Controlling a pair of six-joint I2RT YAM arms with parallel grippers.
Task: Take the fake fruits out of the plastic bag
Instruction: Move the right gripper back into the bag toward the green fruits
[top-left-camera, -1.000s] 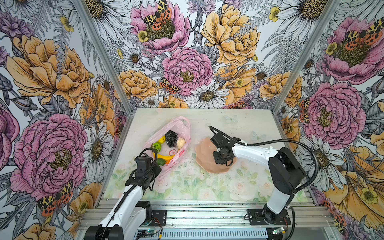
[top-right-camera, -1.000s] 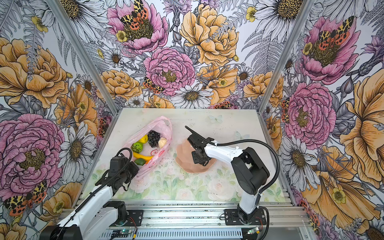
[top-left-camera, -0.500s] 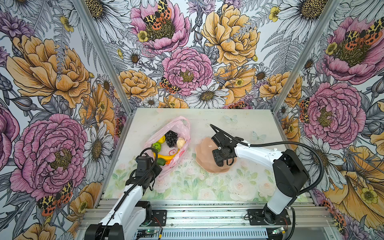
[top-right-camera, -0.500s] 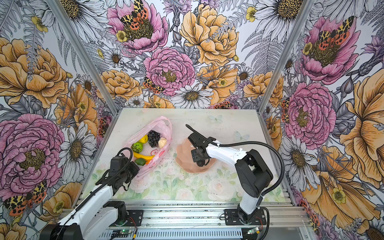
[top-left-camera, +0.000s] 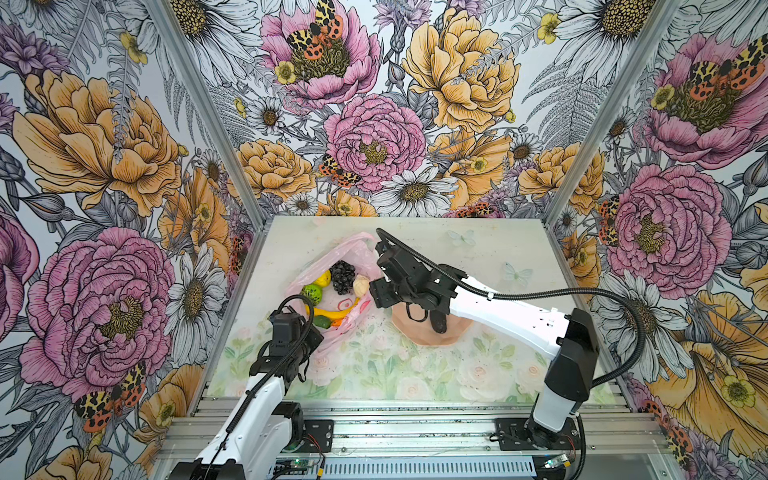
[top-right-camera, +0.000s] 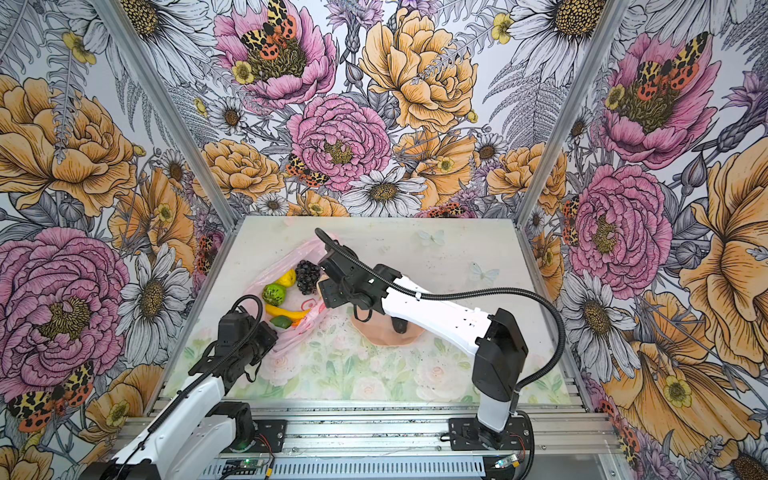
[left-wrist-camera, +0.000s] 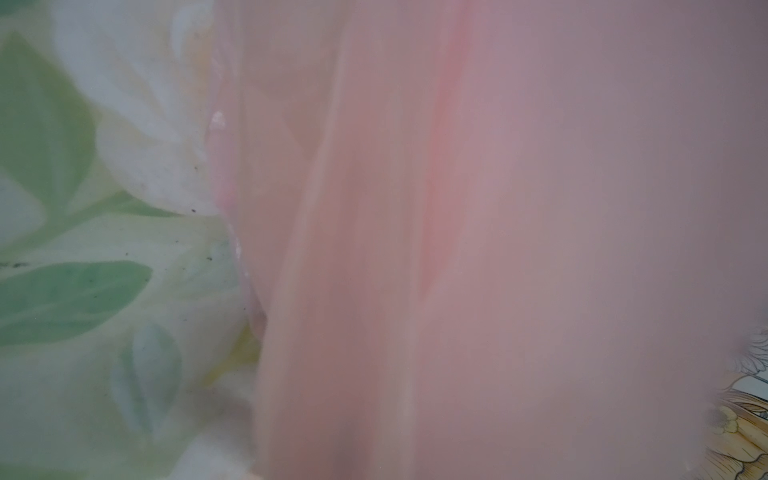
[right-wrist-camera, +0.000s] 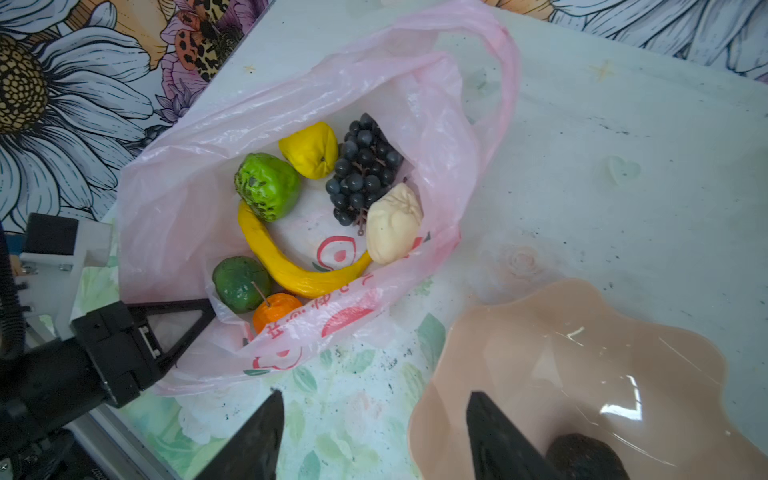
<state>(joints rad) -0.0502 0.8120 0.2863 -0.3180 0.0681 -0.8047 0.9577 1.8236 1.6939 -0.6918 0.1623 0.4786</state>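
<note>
Pink translucent film of the thin, crinkly plastic bag (right-wrist-camera: 174, 216) is clamped at its near rim by the left gripper (right-wrist-camera: 199, 316), whose jaws are pressed together on the film. The left wrist view is almost filled by this blurred pink sheet. By this hold the mouth is held open, it is judged, so the left arm is not free for picking.

Just behind that rim, inside the bag, a small round orange (right-wrist-camera: 276, 309) and a dark green fruit (right-wrist-camera: 239, 282) are seen touching each other. Behind them a long yellow banana (right-wrist-camera: 291, 266) is laid, curved, with its long axis across the bag from left to right in both top views. A bumpy lime-green ball (right-wrist-camera: 268, 187) is found at its left end.

Further on, the right gripper (right-wrist-camera: 374, 436) is held in the air, jaws apart and nothing between them, above the left edge of a peach-pink scalloped plastic bowl (right-wrist-camera: 582, 332). In a top view a cream-white lump (top-left-camera: 360, 284) is seen just to the left of it, at the bag's right wall. It is judged the nearest fruit, so a short move leftward and down is called for.

Farthest, a dark grape bunch (right-wrist-camera: 365, 170) and a yellow lemon (right-wrist-camera: 309, 149) are found, also inside the bag.
</note>
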